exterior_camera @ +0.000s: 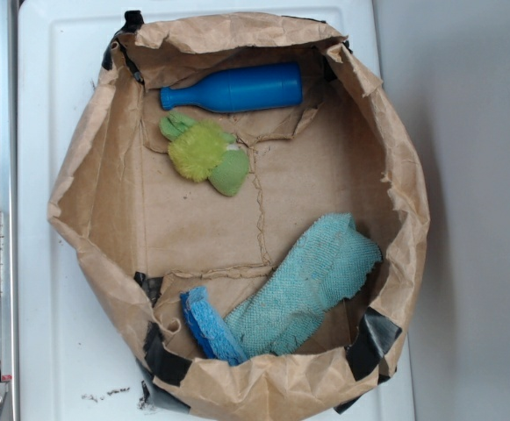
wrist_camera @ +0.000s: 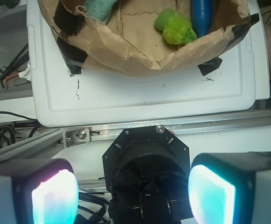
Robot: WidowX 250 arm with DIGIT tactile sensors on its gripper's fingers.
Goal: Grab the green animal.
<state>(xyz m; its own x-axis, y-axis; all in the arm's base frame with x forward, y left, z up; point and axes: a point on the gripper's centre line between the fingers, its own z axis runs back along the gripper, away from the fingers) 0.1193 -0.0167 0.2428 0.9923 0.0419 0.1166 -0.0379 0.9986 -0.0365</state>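
Observation:
The green animal [exterior_camera: 204, 152], a small fuzzy yellow-green plush with smoother darker green flat parts, lies inside the brown paper bag [exterior_camera: 88, 175], towards its far left, just below the blue plastic bottle [exterior_camera: 233, 89]. In the wrist view the animal [wrist_camera: 175, 26] shows at the top, next to the bottle [wrist_camera: 201, 14]. My gripper [wrist_camera: 133, 193] is open and empty, its two glowing pads [wrist_camera: 55, 198] wide apart. It is held back over the robot's black base, well outside the bag. The gripper does not show in the exterior view.
A teal woven cloth [exterior_camera: 312, 285] and a blue sponge-like piece [exterior_camera: 209, 326] lie in the bag's near part. The bag stands on a white tray [wrist_camera: 144, 95]. An aluminium rail [wrist_camera: 196, 126] and cables [wrist_camera: 14, 60] lie beyond the tray.

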